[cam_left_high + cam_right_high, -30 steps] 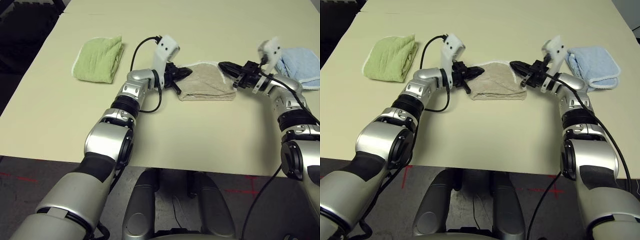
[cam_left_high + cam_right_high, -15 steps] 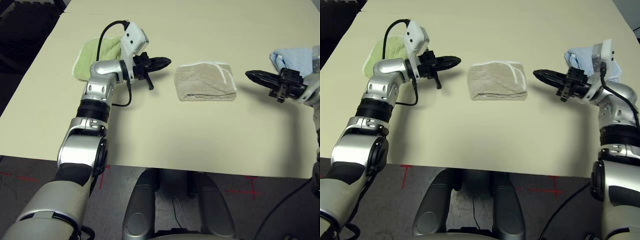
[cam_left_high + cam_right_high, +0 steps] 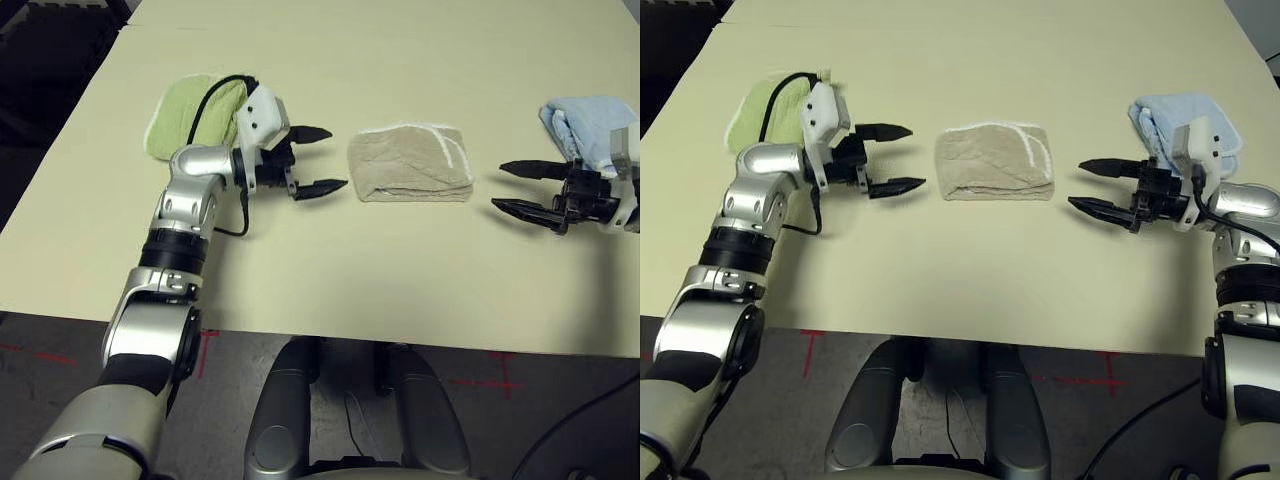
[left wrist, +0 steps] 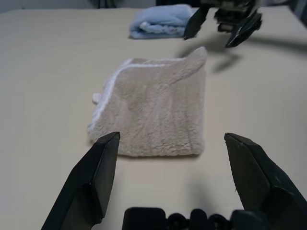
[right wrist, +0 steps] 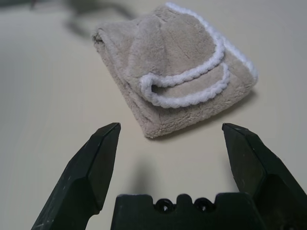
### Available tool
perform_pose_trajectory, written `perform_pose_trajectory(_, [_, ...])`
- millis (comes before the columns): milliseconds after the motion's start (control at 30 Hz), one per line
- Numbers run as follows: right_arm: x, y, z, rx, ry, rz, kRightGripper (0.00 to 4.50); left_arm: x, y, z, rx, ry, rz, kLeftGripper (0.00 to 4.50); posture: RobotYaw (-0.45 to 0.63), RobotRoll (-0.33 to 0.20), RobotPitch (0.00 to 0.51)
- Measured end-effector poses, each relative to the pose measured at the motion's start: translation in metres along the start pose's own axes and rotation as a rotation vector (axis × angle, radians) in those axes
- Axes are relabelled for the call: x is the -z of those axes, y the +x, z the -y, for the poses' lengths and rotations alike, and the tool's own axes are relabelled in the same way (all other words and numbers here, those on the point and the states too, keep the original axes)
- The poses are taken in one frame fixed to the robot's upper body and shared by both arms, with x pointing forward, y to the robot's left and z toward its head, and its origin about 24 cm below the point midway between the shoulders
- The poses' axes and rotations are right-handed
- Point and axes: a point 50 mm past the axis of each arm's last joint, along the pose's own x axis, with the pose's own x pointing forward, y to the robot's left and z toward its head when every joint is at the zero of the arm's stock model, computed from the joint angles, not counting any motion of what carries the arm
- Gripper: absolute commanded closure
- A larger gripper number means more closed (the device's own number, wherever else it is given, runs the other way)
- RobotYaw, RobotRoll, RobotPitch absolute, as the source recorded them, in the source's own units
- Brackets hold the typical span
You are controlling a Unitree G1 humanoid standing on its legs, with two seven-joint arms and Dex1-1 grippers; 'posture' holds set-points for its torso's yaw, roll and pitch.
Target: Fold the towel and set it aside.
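While both tools stand wide open and empty, the towel (image 3: 410, 163) is found folded on the bench (image 3: 400, 270); setting aside is judged outstanding.

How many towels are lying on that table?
3. A beige towel lies folded in the middle, between the two arms. A green towel lies to the left, partly behind the left arm. A blue towel lies to the right, partly behind the right arm.
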Motion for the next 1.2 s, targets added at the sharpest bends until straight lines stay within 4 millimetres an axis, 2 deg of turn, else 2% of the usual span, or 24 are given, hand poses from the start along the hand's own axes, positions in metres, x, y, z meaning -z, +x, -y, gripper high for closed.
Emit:
perform_pose_trajectory(100, [0.002, -0.002, 0.002, 0.006, 0.108, 0.005, 0.03, -0.004, -0.002, 0.001, 0.016, 0.001, 0.015, 0.00, 0.02, 0.000, 0.349])
perform_pose_trajectory(200, [0.010, -0.002, 0.001, 0.012, 0.367, 0.034, 0.03, -0.003, -0.003, 0.002, 0.017, -0.002, 0.018, 0.00, 0.02, 0.000, 0.350])
perform_pose_trajectory(267, [0.013, -0.001, -0.001, 0.007, 0.508, 0.046, 0.03, -0.004, -0.003, 0.002, 0.020, 0.006, 0.017, 0.00, 0.02, 0.000, 0.351])
perform_pose_trajectory(433, [0.010, 0.010, -0.001, 0.021, 0.732, 0.081, 0.03, -0.005, -0.003, 0.003, 0.023, 0.016, 0.016, 0.00, 0.03, 0.000, 0.353])
perform_pose_trajectory(600, [0.009, 0.019, -0.001, 0.028, 0.870, 0.098, 0.03, -0.005, -0.002, 0.003, 0.029, 0.020, 0.009, 0.00, 0.04, 0.000, 0.353])
perform_pose_trajectory(767, [0.013, 0.038, -0.005, 0.010, 0.991, 0.124, 0.03, -0.006, -0.003, 0.005, 0.032, 0.027, 0.005, 0.00, 0.05, 0.000, 0.354])
perform_pose_trajectory(1067, [0.005, 0.066, -0.014, -0.054, 1.123, 0.158, 0.03, -0.008, 0.000, 0.006, 0.040, 0.034, 0.005, 0.00, 0.05, 0.000, 0.354])
perform_pose_trajectory(1200, [-0.003, 0.086, -0.022, -0.103, 1.167, 0.157, 0.03, -0.008, 0.003, 0.008, 0.052, 0.035, 0.001, 0.00, 0.05, 0.000, 0.354])
